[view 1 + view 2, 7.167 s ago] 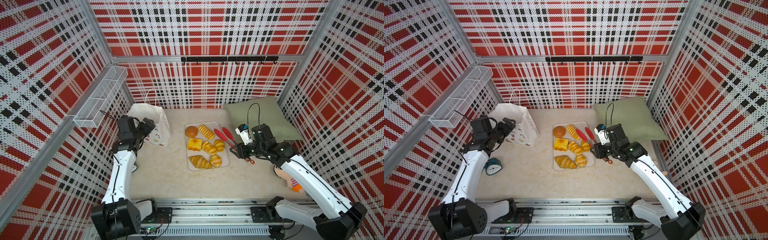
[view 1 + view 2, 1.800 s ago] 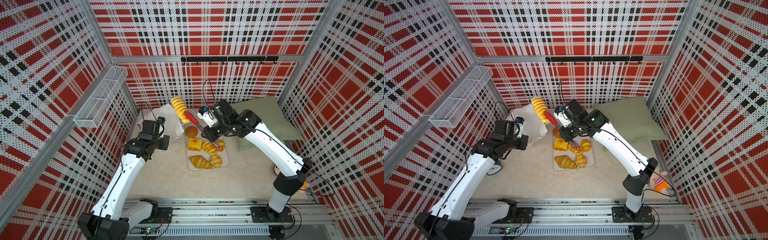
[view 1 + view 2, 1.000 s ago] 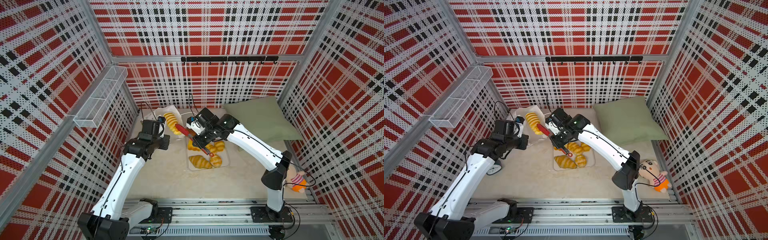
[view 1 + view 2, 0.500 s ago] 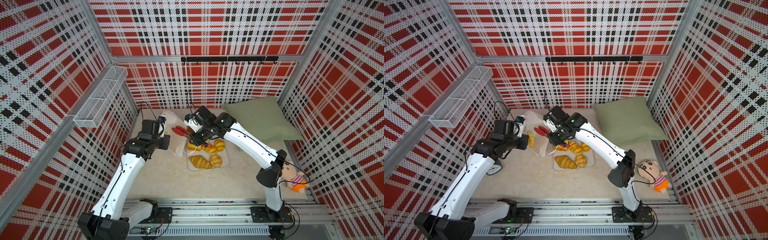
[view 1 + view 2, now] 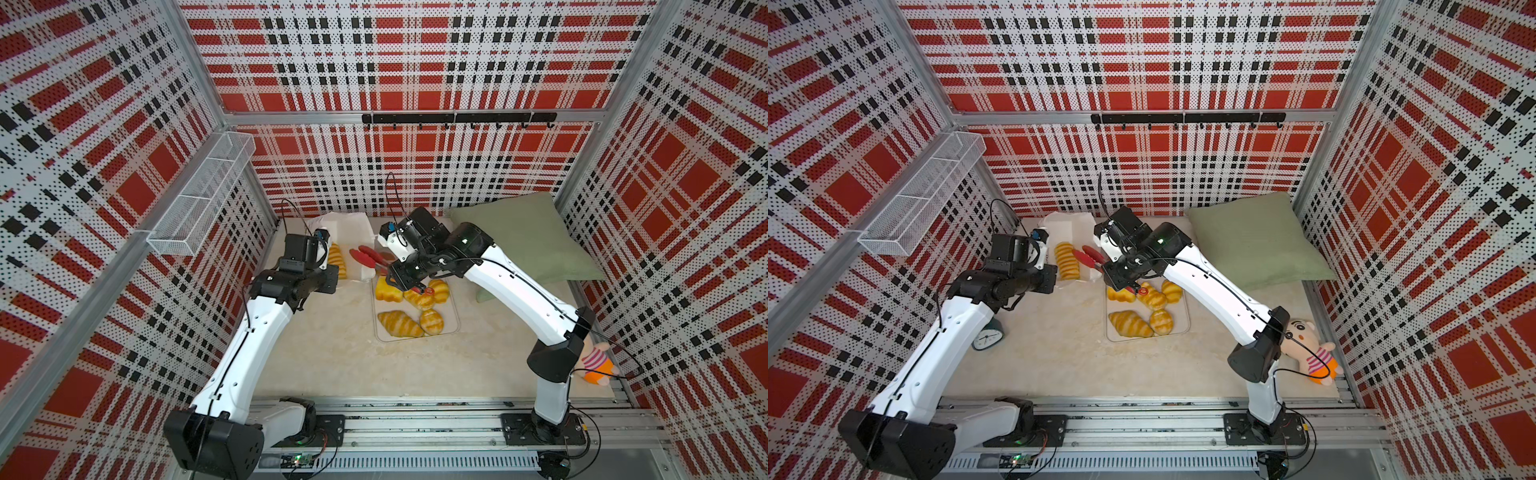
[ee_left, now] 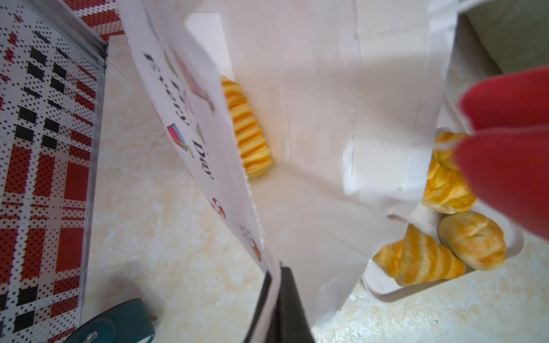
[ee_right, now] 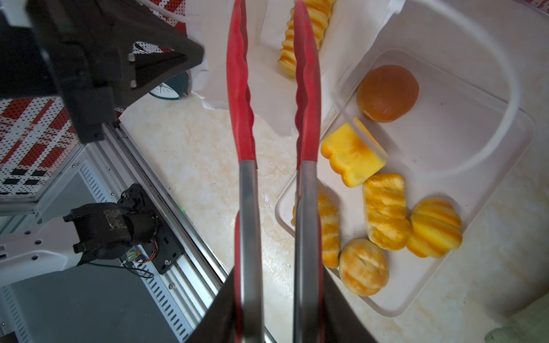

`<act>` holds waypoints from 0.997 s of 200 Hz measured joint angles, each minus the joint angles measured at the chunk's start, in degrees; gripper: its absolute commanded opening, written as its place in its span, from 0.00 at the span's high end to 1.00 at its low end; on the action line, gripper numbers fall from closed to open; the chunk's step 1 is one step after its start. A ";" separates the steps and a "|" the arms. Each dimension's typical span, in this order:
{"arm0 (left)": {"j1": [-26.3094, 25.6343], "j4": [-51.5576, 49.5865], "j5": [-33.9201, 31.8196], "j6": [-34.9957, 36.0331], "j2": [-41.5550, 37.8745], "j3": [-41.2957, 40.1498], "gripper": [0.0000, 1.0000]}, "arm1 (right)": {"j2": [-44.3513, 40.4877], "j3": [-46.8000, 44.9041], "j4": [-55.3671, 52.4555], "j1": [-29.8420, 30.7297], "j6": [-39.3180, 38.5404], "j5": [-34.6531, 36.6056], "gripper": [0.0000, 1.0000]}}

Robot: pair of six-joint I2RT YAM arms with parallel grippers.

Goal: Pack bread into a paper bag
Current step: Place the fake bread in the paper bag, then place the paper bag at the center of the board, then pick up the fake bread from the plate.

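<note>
The white paper bag (image 5: 349,226) (image 5: 1068,226) lies tipped with its mouth open. My left gripper (image 6: 274,297) is shut on its rim. A ridged long loaf (image 5: 1067,259) (image 6: 248,130) lies inside the bag. My right gripper (image 7: 273,297) holds the handles of the red-tipped tongs (image 7: 240,89) (image 5: 365,257); their tips stand apart at the bag's mouth, holding nothing. On the clear tray (image 7: 475,148) lie a brown bun (image 7: 387,93), yellow toast (image 7: 353,156), a croissant (image 5: 399,324) and three striped rolls (image 7: 435,228).
A green cushion (image 5: 1254,241) fills the back right corner. A teal clock (image 5: 986,338) stands by the left arm, and a doll (image 5: 1312,353) lies at the front right. A wire basket (image 5: 921,203) hangs on the left wall.
The tongs carried the long loaf down to the bag's mouth and spread apart; the loaf now lies inside the bag. The left arm kept its hold on the rim.
</note>
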 measured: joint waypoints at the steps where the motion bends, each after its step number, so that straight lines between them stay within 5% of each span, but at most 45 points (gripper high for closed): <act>1: 0.02 0.00 0.00 0.00 0.02 0.00 1.00 | -0.39 -0.33 0.00 -0.09 -0.04 0.02 0.58; 62: 0.13 0.15 0.20 -0.02 0.09 0.13 1.00 | -15.21 -15.02 -2.21 -9.79 -0.96 4.87 0.56; 199: -0.55 -0.37 1.53 0.26 -1.84 2.47 1.00 | -2.73 -27.98 0.66 -12.26 -8.33 3.98 0.56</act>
